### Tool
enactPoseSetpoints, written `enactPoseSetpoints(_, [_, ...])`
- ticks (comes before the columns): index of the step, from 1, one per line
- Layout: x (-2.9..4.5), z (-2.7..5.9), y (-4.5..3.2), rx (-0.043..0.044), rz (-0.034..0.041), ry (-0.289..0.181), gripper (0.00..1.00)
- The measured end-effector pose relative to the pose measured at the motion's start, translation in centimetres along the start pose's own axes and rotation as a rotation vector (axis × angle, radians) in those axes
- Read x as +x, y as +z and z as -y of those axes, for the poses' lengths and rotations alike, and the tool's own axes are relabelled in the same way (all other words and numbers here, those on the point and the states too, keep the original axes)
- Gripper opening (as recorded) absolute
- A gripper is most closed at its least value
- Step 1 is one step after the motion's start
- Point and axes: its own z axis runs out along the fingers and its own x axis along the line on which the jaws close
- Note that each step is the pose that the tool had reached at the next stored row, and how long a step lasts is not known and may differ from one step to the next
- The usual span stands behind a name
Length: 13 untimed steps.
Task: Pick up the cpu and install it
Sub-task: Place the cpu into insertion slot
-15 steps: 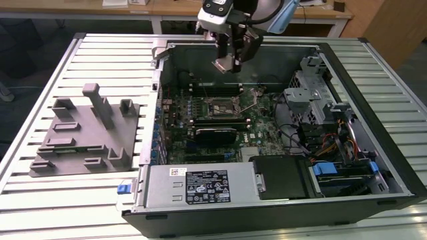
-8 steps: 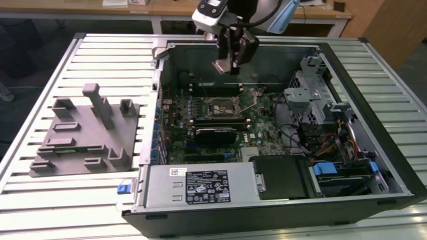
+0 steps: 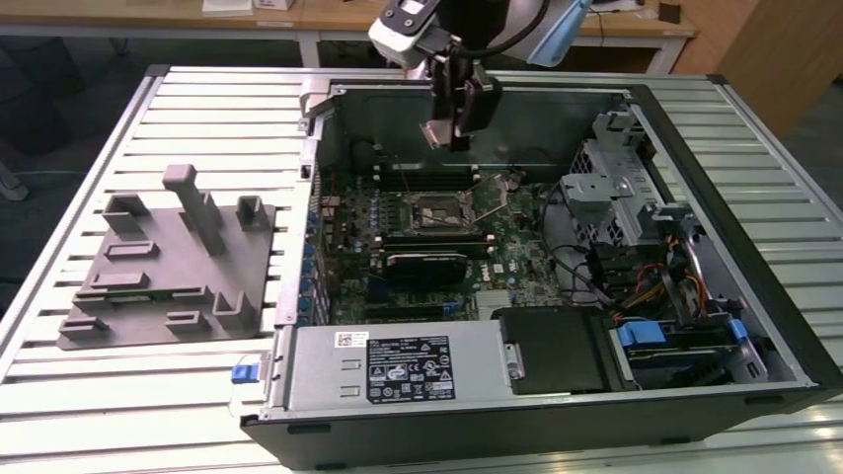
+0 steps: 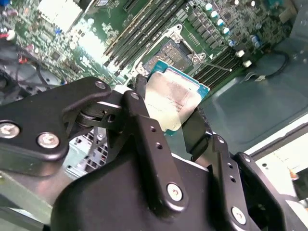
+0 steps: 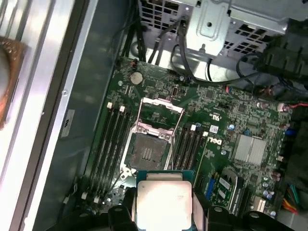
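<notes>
Cpu (image 5: 164,199): silvery top up, gripped by two opposite edges between my fingers (image 4: 149,130), held in the air above the motherboard (image 5: 226,125), touching nothing else
Pincer (image 3: 451,138): clamped on it from two sides, pointing down
Socket (image 5: 147,151): uncovered, its metal frame (image 5: 160,108) swung up, lower than my load and apart from it
Memory slots (image 5: 111,142): long black rows on both sides of the socket
Case (image 3: 527,430): lying open on its side on the slatted table (image 3: 197,109)
Grey fixture (image 3: 165,267): on the table toward the exterior view's left, beside the case
</notes>
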Motion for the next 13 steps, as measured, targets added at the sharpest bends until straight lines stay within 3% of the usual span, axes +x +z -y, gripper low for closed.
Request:
enactPoseSetpoints(8, [0.37,-0.19,1.08,0.0,-0.0003,0.037,0.54])
enactPoseSetpoints(13, [0.36,-0.25,1.7,0.0005,0.0002,0.104,0.54])
